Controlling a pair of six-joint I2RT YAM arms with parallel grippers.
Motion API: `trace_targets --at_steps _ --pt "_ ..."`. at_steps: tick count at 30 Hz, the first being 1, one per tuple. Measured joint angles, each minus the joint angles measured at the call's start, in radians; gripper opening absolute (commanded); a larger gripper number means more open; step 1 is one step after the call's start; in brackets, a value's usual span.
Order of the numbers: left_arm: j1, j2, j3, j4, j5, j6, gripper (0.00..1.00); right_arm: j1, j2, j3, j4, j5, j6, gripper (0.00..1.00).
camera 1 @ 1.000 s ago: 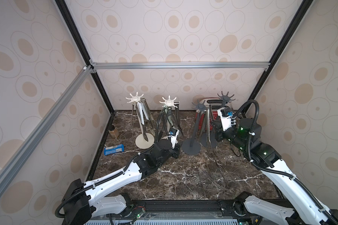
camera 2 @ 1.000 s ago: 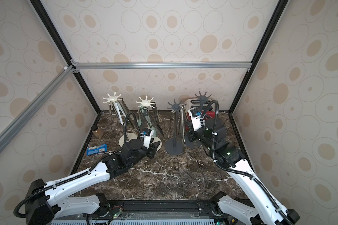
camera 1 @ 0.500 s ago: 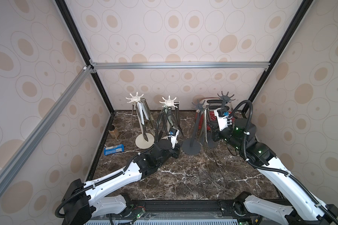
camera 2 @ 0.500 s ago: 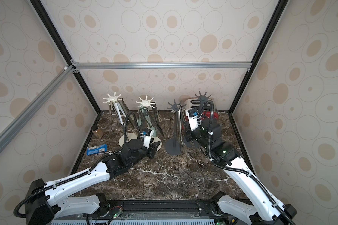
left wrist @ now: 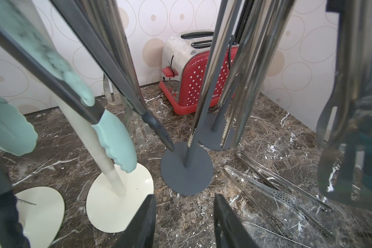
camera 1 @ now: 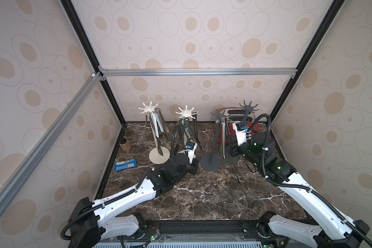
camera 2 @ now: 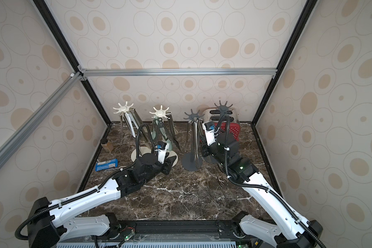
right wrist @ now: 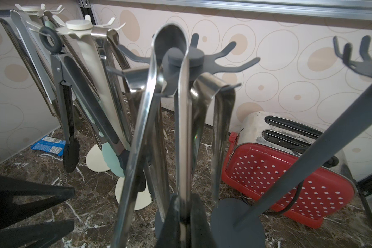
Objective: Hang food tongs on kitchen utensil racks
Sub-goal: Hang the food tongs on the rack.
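My right gripper point(right wrist: 184, 216) is shut on one arm of a pair of steel food tongs point(right wrist: 183, 128), holding them upright. Their bend stands right in front of the crown of a dark grey utensil rack point(right wrist: 186, 59); whether it rests on a hook I cannot tell. In both top views this gripper point(camera 1: 233, 150) point(camera 2: 204, 150) is beside that rack point(camera 1: 218, 116). Two cream racks point(camera 1: 148, 108) point(camera 1: 185, 111) carry hanging tongs; the second dark rack point(camera 1: 248, 106) stands behind. My left gripper point(left wrist: 185, 214) point(camera 1: 192, 166) is open and empty, raised by the cream racks. Loose steel tongs point(left wrist: 277, 189) lie on the marble.
A red and silver toaster point(left wrist: 193, 85) point(camera 1: 231, 128) stands at the back wall behind the dark racks. A blue packet point(camera 1: 125, 165) and a small brown jar point(camera 1: 125, 145) lie by the left wall. The round rack bases point(left wrist: 187, 171) crowd the back of the table.
My right arm has carried the held tongs a little leftward, closer to the nearer dark grey rack. The left arm has stayed where it was.
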Motion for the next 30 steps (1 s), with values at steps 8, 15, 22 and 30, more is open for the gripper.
trace_targets --at_steps 8,15,22,30 --pt "0.0 0.0 0.0 0.0 0.0 0.0 0.44 0.005 -0.004 -0.05 0.042 0.024 0.016 0.0" --pt "0.0 0.0 0.0 0.0 0.001 0.0 0.44 0.007 -0.005 -0.079 0.086 0.038 0.033 0.0" --pt "0.0 0.0 0.0 0.0 0.001 0.0 0.44 0.01 -0.005 -0.092 0.108 0.043 0.038 0.0" --pt "0.0 0.0 0.0 0.0 0.001 0.0 0.44 0.011 0.006 -0.095 0.124 0.049 0.046 0.0"
